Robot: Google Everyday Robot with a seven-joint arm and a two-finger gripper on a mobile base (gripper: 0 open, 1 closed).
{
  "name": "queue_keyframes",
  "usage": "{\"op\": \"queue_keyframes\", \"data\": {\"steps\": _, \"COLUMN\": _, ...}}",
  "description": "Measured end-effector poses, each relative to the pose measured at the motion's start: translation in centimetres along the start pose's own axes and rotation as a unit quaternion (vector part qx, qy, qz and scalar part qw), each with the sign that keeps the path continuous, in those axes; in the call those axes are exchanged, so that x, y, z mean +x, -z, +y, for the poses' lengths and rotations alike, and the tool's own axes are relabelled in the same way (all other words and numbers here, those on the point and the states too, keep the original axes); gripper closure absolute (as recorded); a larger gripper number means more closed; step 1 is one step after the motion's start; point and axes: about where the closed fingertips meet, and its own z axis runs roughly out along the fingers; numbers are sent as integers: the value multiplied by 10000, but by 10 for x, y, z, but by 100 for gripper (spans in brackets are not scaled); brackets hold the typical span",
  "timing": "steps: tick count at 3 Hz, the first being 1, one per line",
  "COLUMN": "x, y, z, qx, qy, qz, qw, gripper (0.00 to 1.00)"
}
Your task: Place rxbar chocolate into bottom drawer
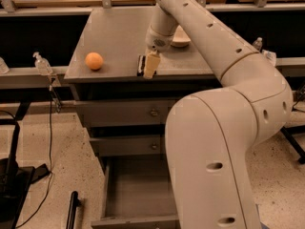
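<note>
Bottom drawer (136, 190) stands pulled out at the foot of the grey cabinet (95, 113), and we see only part of it. The robot's arm (228, 128), by far the largest thing in view, covers its right side, and the picture's lower edge cuts off its front panel. What shows of the inside is plain grey floor and wall. The arm also hides the right part of the cabinet, so the two shallower drawers (124, 112) above the open one show only their left halves, each with a small round knob.

On top of the cabinet, the worktop (119, 32) is bare grey across its left and middle. Toward its back right a pale bowl (183, 38) sits half hidden behind the arm. An orange (94, 61) rests near the front left of the worktop. A clear bottle (42, 64) stands on a ledge to the left of the cabinet.

At the cabinet's front edge, about midway along what we can see of it, the gripper (148, 67) reaches down to the worktop. We cannot tell whether it is open or closed. Right against its left side lies the rxbar chocolate (140, 66), a thin dark sliver at the very edge of the worktop, mostly covered. We cannot make out whether the gripper holds it or merely touches it.
</note>
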Motion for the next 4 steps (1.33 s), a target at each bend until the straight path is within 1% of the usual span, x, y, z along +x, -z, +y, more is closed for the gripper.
{"op": "queue_keyframes", "data": {"steps": 4, "x": -1, "y": 3, "z": 0, "qx": 1, "qy": 1, "qz": 0, "qw": 10000, "gripper": 100}}
